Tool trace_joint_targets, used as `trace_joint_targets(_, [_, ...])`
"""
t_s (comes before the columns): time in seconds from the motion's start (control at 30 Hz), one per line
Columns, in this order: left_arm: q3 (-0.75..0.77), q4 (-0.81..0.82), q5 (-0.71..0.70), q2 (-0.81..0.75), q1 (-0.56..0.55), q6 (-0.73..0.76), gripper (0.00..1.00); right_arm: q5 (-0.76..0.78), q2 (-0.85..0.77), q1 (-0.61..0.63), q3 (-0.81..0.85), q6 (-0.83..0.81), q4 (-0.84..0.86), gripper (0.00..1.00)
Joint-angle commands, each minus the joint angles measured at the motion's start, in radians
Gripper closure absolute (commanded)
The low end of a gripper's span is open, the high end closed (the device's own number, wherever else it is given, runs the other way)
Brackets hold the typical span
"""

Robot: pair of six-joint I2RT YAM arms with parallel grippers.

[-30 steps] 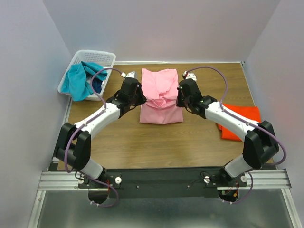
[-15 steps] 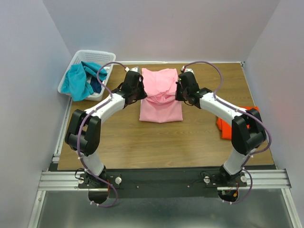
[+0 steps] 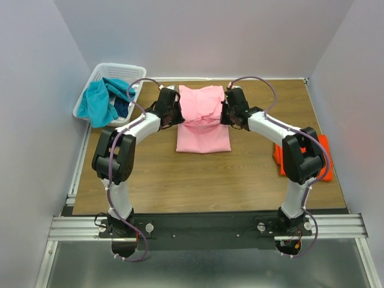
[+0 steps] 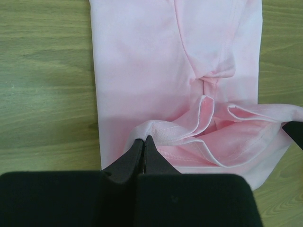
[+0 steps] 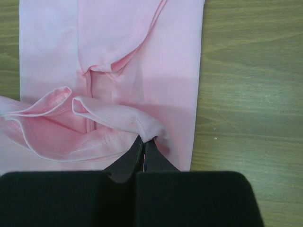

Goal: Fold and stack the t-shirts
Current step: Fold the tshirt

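A light pink t-shirt (image 3: pixel 203 120) lies mid-table, its far half flat and its near edge lifted and doubled over. My left gripper (image 3: pixel 177 117) is shut on the shirt's left edge; in the left wrist view the pink t-shirt (image 4: pixel 156 71) bunches at the left gripper (image 4: pixel 144 138). On the other side my right gripper (image 3: pixel 225 117) is shut on the right edge. In the right wrist view the pink t-shirt (image 5: pixel 142 56) curls over the right gripper (image 5: pixel 144 139). A folded orange t-shirt (image 3: pixel 324 157) lies at the right, partly behind my right arm.
A white basket (image 3: pixel 127 73) at the back left holds teal and dark blue garments (image 3: pixel 102 102). Grey walls close in the table on three sides. Bare wood shows in front of the pink shirt.
Both grippers have moved away from me toward the back of the table, carrying the pink shirt's pinched edge with them. Both arms have stretched out further.
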Motion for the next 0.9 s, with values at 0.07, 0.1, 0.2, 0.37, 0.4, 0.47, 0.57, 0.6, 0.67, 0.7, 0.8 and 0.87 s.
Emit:
trace_joint_targets(0.07, [0.056, -0.031, 0.057, 0.066, 0.022, 0.026, 0.93, -0.031, 0.073, -0.022, 0.061, -0.013, 0.014, 0.99])
trace_joint_targets(0.1, [0.061, -0.033, 0.06, 0.07, 0.023, 0.028, 0.89, -0.033, 0.079, -0.024, 0.066, -0.013, 0.014, 0.99])
trace_joint_targets(0.2, [0.073, -0.025, 0.072, 0.087, 0.026, 0.034, 0.73, -0.04, 0.11, -0.036, 0.089, -0.007, 0.014, 0.99])
trace_joint_targets(0.37, [0.102, -0.036, 0.065, 0.077, 0.028, 0.048, 0.45, -0.051, 0.139, -0.047, 0.132, -0.017, 0.01, 0.77])
trace_joint_targets(0.4, [0.108, -0.054, 0.051, 0.069, 0.029, 0.045, 0.41, -0.057, 0.13, -0.047, 0.135, -0.024, 0.01, 0.65])
trace_joint_targets(0.47, [0.111, -0.062, 0.025, 0.035, 0.029, 0.039, 0.33, -0.072, 0.108, -0.045, 0.137, -0.03, 0.01, 0.51])
trace_joint_targets(0.57, [0.085, -0.049, 0.034, -0.035, 0.028, 0.034, 0.23, -0.098, 0.047, -0.047, 0.123, -0.044, 0.009, 0.21])
trace_joint_targets(0.6, [0.059, -0.043, 0.037, -0.055, 0.028, 0.025, 0.23, -0.109, 0.029, -0.047, 0.114, -0.046, 0.01, 0.08])
trace_joint_targets(0.67, [0.001, -0.033, 0.035, -0.114, 0.017, 0.013, 0.03, -0.173, -0.036, -0.047, 0.066, -0.044, 0.01, 0.0])
trace_joint_targets(0.7, [-0.021, -0.029, 0.034, -0.133, 0.014, 0.008, 0.03, -0.198, -0.06, -0.045, 0.042, -0.04, 0.012, 0.0])
trace_joint_targets(0.8, [-0.115, -0.014, 0.037, -0.21, -0.006, -0.017, 0.03, -0.331, -0.132, -0.039, -0.052, -0.012, 0.02, 0.0])
trace_joint_targets(0.87, [-0.168, -0.006, 0.037, -0.268, -0.02, -0.026, 0.03, -0.368, -0.16, -0.028, -0.122, -0.007, 0.026, 0.0])
